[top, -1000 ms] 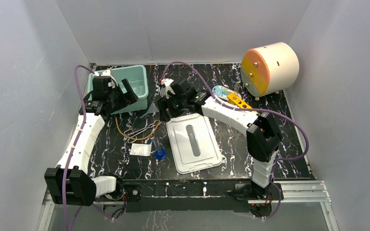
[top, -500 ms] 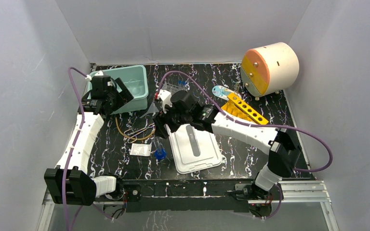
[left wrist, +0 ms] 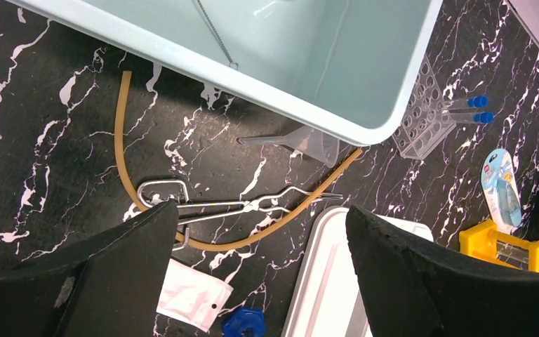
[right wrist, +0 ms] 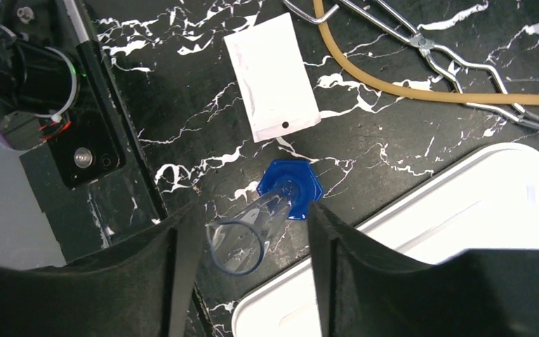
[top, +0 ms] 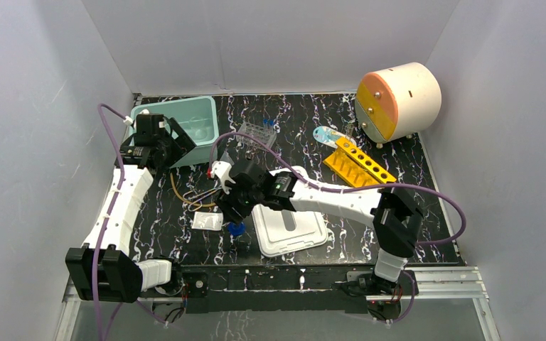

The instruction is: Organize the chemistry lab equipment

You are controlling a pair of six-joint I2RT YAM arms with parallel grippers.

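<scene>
A clear cylinder on a blue hexagonal base [right wrist: 267, 210] stands upright on the table between the white packet [top: 207, 222] and the white lid [top: 298, 234]. My right gripper [right wrist: 253, 210] is open, with one finger on each side of the cylinder and not touching it. In the top view, the right gripper [top: 233, 209] is just above the cylinder's base [top: 236, 227]. My left gripper [left wrist: 263, 210] is open and empty, held high by the teal bin [top: 210, 114]. Tan tubing [left wrist: 123, 140], metal tongs [left wrist: 245, 205] and a clear funnel [left wrist: 302, 142] lie below it.
A thin rod [left wrist: 214, 31] lies in the teal bin. A clear rack with blue-capped tubes [top: 256, 131] stands at the back centre. A yellow rack [top: 359, 162] and a blue-and-white packet [top: 325, 135] lie right, near the cream drum [top: 398, 99].
My right arm has swung left and toward the near edge, from behind the white lid to the blue-based cylinder. My left gripper has barely shifted.
</scene>
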